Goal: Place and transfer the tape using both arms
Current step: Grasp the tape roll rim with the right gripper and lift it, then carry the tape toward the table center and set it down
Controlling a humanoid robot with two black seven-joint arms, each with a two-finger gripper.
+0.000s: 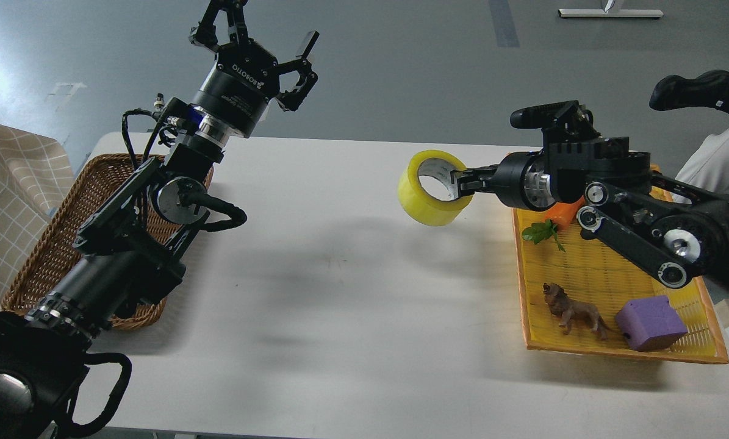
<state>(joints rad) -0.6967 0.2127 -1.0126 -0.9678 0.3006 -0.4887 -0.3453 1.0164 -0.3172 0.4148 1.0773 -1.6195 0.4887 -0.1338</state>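
- At centre right of the frame, the right gripper (460,183) holds the tape (434,188) above the surface (340,292).
- At upper left, the left gripper (263,42) is wide; the handover seems next, so it must come closer.

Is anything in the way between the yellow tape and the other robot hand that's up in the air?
Nothing visible is. The right gripper holds the translucent yellow roll of tape above the white table. Between it and the open left gripper there is only bare tabletop and air. The woven wicker basket lies off to the left.
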